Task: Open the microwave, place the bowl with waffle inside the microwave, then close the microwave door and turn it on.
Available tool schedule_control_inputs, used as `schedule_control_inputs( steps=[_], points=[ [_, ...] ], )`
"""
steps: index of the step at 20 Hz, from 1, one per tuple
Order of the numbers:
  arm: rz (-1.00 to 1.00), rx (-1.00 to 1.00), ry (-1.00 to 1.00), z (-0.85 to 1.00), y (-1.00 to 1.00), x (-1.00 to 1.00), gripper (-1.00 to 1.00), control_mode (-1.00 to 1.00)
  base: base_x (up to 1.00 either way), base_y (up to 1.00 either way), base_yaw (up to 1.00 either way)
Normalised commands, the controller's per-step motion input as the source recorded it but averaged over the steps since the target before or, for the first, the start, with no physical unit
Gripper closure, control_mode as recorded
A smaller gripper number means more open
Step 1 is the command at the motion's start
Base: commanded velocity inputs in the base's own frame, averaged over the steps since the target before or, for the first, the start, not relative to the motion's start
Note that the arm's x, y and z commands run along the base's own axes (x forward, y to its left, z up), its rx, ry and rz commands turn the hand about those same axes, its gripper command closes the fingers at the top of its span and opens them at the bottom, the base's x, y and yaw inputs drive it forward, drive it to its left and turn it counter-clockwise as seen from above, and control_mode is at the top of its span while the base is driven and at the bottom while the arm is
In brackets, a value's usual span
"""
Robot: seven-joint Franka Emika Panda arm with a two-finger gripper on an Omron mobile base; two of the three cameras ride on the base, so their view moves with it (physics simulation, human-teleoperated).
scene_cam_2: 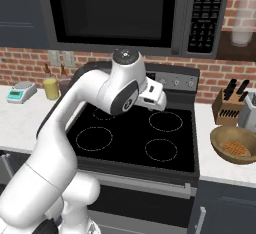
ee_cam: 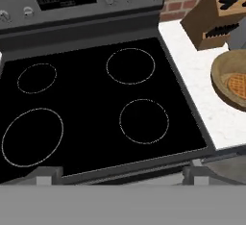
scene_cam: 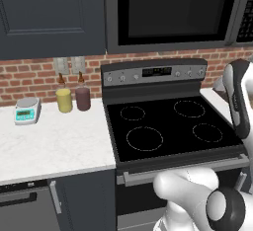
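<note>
Right base view: tan bowl (scene_cam_2: pixel 235 145) holds waffle (scene_cam_2: pixel 235 148); pincer (ee_cam: pixel 120 178) released.

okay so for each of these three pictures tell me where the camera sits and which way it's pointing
Left base view: behind the arm's left, facing forward and down at the stove and microwave; white arm at lower right.
Right base view: behind its right, same stove, plus the bowl and knife block; arm from lower left.
Hand view: on the hand, looking down at the cooktop; open claw at bottom.
All three share the stove; the right and hand views share the bowl.
</note>
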Motion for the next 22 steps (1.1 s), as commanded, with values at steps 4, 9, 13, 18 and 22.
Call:
schedule_control_inputs(
  steps=[4,9,13,18,22],
  points=[
    [-0.19,0.00,-0.07,0.61,-0.34,0.00,-1.00,-1.00,0.00,0.00,0.00],
    [-0.13,0.00,-0.05,0.66,-0.09,0.05,-1.00,-1.00,0.00,0.00,0.00],
    [-0.12,0.01,-0.18,0.65,0.00,0.07,-1.00,-1.00,0.00,0.00,0.00],
    [-0.08,0.09,-0.26,0.54,-0.05,0.07,-1.00,-1.00,0.00,0.00,0.00],
    [-0.02,0.08,-0.25,0.33,-0.07,0.16,-1.00,-1.00,0.00,0.00,0.00]
  ],
)
